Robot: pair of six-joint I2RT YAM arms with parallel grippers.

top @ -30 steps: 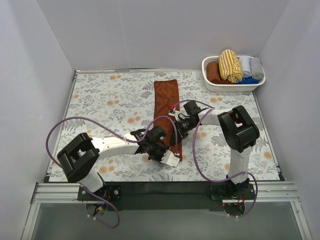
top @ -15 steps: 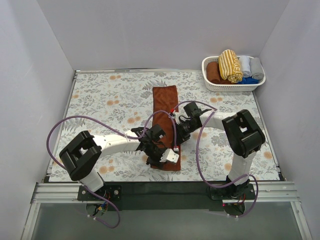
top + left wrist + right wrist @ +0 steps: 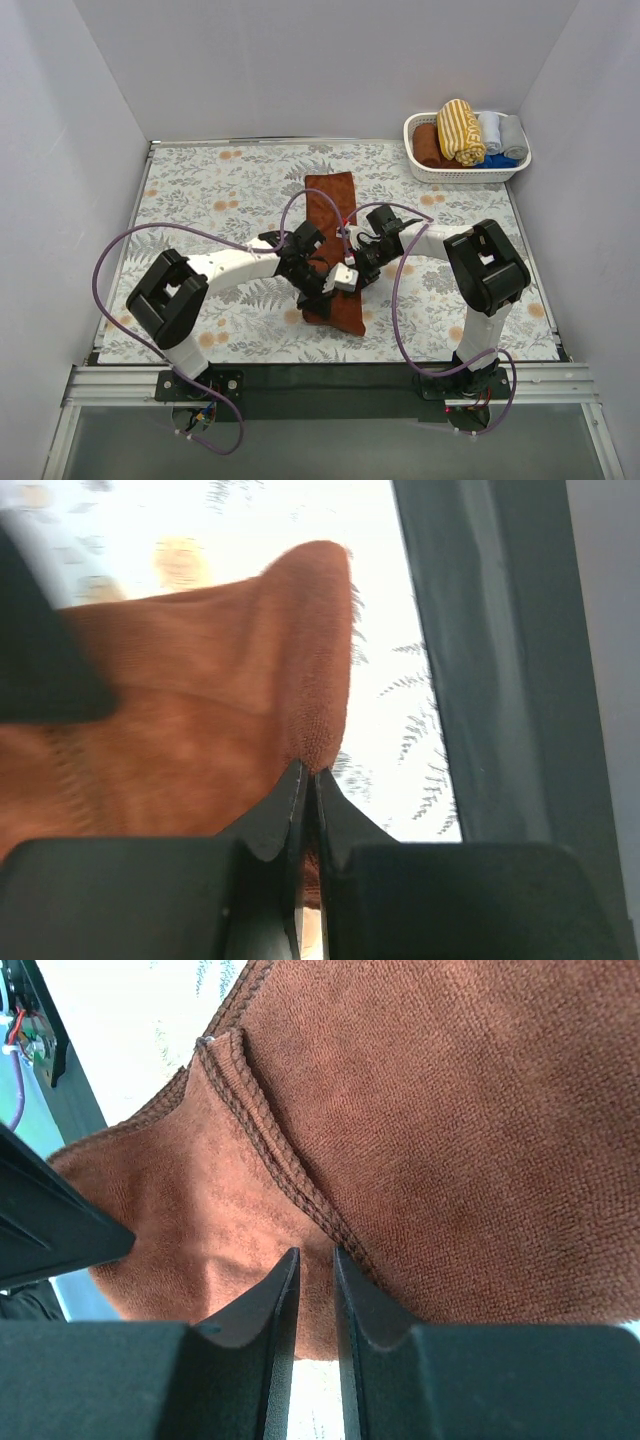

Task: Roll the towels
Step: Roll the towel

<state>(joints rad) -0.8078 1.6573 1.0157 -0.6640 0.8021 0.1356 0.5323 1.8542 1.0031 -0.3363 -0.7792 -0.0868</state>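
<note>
The rust-brown towel [image 3: 331, 197] lies mid-table, its long axis running from the far side toward the arms (the near end slants slightly right). The left gripper [image 3: 308, 777] is clamped tight on its edge. The right gripper [image 3: 311, 1260], partly open, rests on the cloth alongside.

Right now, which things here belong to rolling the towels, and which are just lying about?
Job in hand: rust-brown towel, pinched by the left end effector; mustard-yellow striped towel, already rolled, in the white basket.

Lying about: the white basket itself; grey rolls; blue roll.
</note>
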